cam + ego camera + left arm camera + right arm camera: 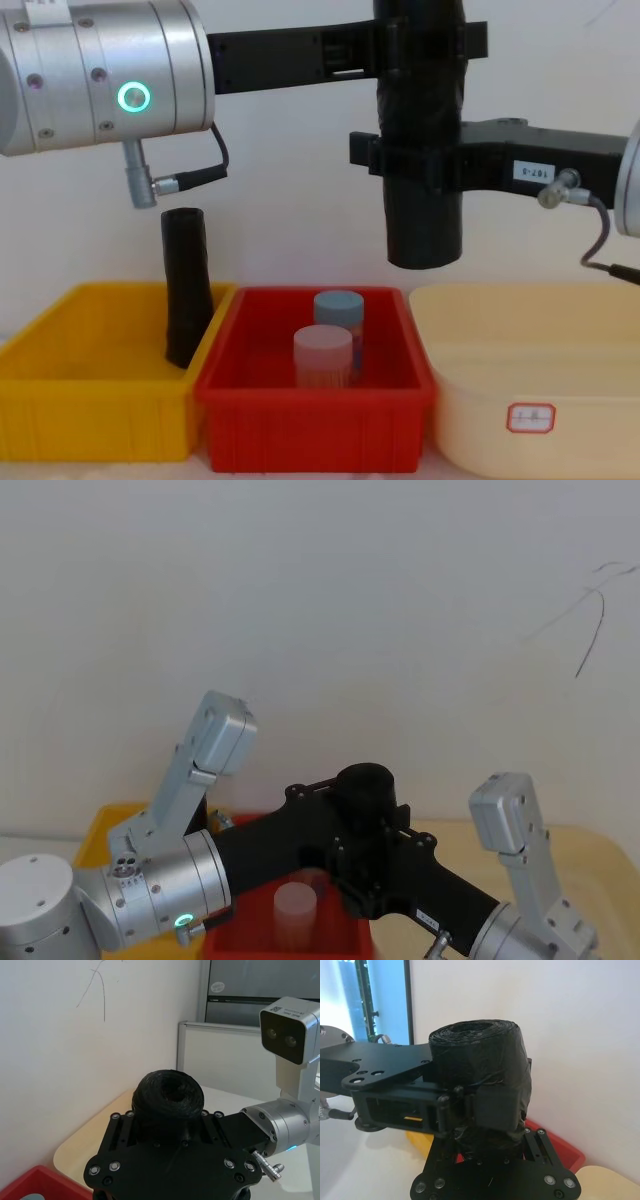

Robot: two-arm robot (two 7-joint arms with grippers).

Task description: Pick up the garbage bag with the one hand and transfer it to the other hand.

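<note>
**Head view.** The one hand (pixel 332 800) reaches in from the lower left of the frame and the other hand (pixel 378 868) from the lower right. They meet at lower centre on the garbage bag (pixel 365 783), which stands upright between them above a red bin (pixel 228 944).

**Left wrist view.** The roll's coiled end (pixel 167 1097) sits at centre, just past the one hand's own black frame. The other hand's silver wrist shows at the right edge.

**Right wrist view.** The garbage bag (pixel 480 1060) is large at centre. The one hand comes in from the left of the frame and presses into the plastic, which bulges around it, but it is half open and letting go of the bag. The other hand's frame lies along the bottom, at the roll's lower end. It has taken hold.

**Chest view.** The bag (pixel 422 225) hangs upright at upper centre, clear of the red bin below. The one hand is letting go of it near the top edge, and the other hand, with its white label (pixel 530 171), crosses it lower down. A slimmer black roll (pixel 187 285) leans in the yellow bin (pixel 90 420) at lower left.

The pickup looks done and the handover is under way. The next move calls for the other hand to keep a firm hold as the one hand lets go. Otherwise the roll would likely drop into the red bin.
</note>
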